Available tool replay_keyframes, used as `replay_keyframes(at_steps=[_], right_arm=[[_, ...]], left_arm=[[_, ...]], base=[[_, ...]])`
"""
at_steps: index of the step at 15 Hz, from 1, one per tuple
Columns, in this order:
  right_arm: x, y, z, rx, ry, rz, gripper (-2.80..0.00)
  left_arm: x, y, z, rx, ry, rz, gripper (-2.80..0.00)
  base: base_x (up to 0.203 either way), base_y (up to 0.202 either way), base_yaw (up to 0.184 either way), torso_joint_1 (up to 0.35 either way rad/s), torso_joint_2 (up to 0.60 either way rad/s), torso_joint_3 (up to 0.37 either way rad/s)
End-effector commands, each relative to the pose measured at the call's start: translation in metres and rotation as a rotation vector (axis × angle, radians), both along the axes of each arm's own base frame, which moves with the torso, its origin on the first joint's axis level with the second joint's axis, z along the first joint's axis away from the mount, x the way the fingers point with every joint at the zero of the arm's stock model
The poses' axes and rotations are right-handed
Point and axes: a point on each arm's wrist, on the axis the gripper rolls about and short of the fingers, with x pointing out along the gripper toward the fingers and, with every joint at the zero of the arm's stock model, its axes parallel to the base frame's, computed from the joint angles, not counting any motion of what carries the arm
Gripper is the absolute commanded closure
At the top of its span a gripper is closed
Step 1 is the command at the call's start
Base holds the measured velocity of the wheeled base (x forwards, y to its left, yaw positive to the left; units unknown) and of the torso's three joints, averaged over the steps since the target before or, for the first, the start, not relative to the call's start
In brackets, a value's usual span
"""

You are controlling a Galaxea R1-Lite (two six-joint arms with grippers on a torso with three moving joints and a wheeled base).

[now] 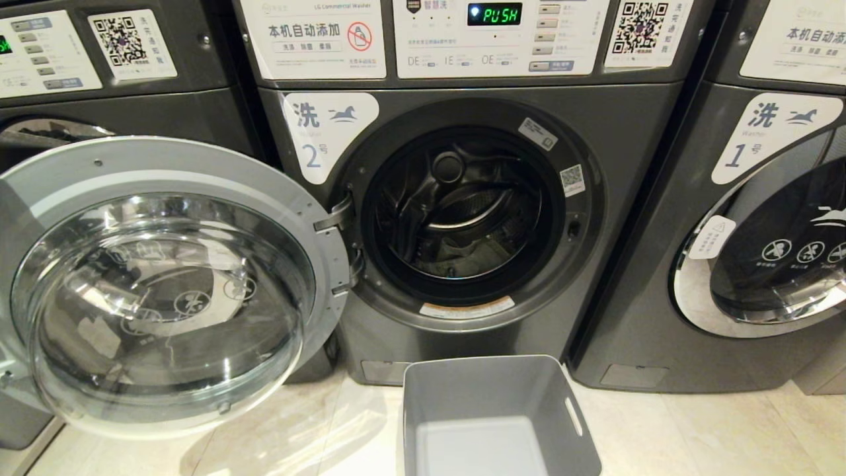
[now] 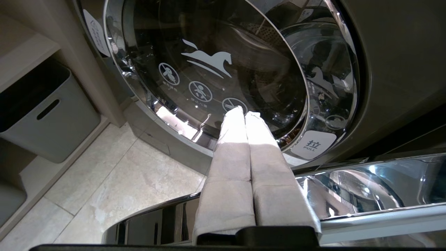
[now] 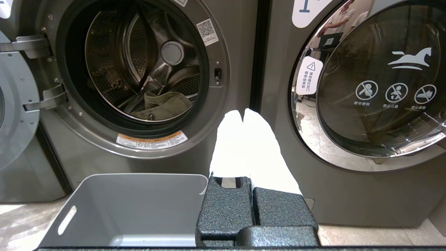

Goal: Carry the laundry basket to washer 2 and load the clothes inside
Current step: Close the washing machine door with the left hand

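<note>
Washer 2 [image 1: 621, 198], dark grey with a white "2" label, stands in the middle with its round door [image 1: 165, 284] swung wide open to the left. The clothes [image 3: 167, 104], a pale green-grey bundle, lie in the bottom of its drum. The grey laundry basket [image 1: 489, 362] sits on the floor just before the machine, and nothing shows inside it. My right gripper [image 3: 243, 113] is shut on nothing, beside the basket [image 3: 132, 202] and facing the seam between the two machines. My left gripper [image 2: 244, 113] is shut and empty, just over the open door's chrome rim [image 2: 366, 188]. Neither gripper shows in the head view.
Washer 1 [image 1: 661, 297] stands to the right, door closed. A third machine with a closed glass door [image 2: 216, 69] stands to the left behind the open door. A grey bin [image 2: 45, 115] sits on a low shelf beyond it. The floor is pale tile [image 1: 694, 436].
</note>
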Motion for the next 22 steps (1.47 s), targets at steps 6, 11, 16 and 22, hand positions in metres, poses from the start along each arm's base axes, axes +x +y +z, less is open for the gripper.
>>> replay_keyframes(at_steps=[6,11,16,22], right_arm=[[0.004,0.000,-0.011,0.000,0.039,0.001,0.00],[0.004,0.000,-0.011,0.000,0.039,0.001,0.00],[0.004,0.000,-0.011,0.000,0.039,0.001,0.00],[0.004,0.000,-0.011,0.000,0.039,0.001,0.00]], left_arm=[[0.005,0.002,-0.014,-0.064,0.001,-0.069,0.00],[-0.007,-0.008,-0.011,-0.141,0.072,-0.138,0.00],[-0.031,-0.029,0.005,-0.199,0.116,-0.203,0.00],[-0.059,-0.056,0.015,-0.265,0.164,-0.277,0.00]], base=[[0.000,0.000,0.000,0.000,0.00,0.000],[0.000,0.000,0.000,0.000,0.00,0.000],[0.000,0.000,0.000,0.000,0.00,0.000],[0.000,0.000,0.000,0.000,0.00,0.000]])
